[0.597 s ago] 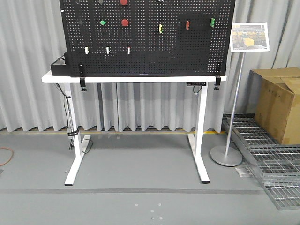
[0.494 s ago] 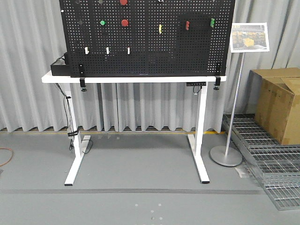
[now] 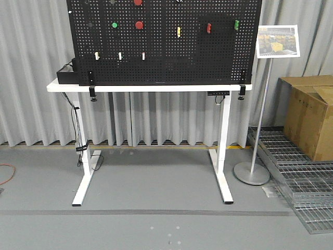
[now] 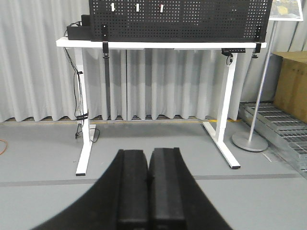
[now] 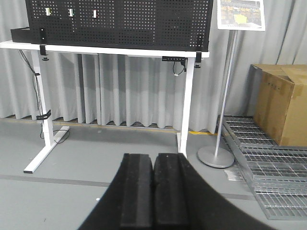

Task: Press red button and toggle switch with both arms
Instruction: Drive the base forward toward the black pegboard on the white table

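A black pegboard (image 3: 166,57) stands on a white table (image 3: 151,87). It carries a red button (image 3: 139,24), a second red button (image 3: 138,2) at the top edge, a green button (image 3: 115,24) and three small white toggle switches (image 3: 120,55). The switches also show in the left wrist view (image 4: 137,7) and the right wrist view (image 5: 71,11). My left gripper (image 4: 148,151) is shut and empty, low above the floor and far from the board. My right gripper (image 5: 153,156) is likewise shut and empty. The arms do not show in the front view.
A sign on a metal pole stand (image 3: 252,172) is right of the table. A cardboard box (image 3: 312,114) sits on metal floor grating (image 3: 296,172) at the far right. Cables (image 3: 79,130) hang by the table's left leg. Grey curtains hang behind.
The front view has shifted very slightly: the board and table sit a few pixels to the right. No gripper shows in the earlier frames.
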`<state>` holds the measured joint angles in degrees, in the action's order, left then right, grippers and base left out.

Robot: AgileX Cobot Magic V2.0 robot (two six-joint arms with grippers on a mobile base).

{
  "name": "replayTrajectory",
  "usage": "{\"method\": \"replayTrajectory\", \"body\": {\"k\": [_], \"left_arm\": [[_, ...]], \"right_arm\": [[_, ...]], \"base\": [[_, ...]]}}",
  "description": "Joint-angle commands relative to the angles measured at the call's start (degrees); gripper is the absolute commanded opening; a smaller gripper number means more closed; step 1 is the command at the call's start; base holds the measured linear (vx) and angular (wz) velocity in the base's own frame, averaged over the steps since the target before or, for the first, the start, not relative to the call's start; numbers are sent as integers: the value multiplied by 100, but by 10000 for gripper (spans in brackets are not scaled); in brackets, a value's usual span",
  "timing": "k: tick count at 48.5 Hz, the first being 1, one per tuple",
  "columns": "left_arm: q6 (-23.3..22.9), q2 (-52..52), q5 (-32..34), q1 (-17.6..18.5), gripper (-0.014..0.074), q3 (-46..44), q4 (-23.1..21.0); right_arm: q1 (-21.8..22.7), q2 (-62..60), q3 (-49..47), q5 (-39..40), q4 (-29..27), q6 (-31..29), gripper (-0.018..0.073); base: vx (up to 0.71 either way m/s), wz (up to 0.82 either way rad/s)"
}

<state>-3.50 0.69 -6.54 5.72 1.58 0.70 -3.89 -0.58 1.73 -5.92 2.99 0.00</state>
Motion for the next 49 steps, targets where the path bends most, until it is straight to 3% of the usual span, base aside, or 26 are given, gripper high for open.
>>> {"method": "replayTrajectory", "body": {"k": [1,24,49], "left_arm": [[-38,87,459,10,2,200,2],[-38,87,459,10,2,200,2],[-38,87,459,10,2,200,2]], "right_arm": [[10,-89,66,475,74,0,-3],[10,-89,66,475,74,0,-3],[10,-89,66,475,74,0,-3]], "base": [[1,0],[13,-2],[35,4]]}}
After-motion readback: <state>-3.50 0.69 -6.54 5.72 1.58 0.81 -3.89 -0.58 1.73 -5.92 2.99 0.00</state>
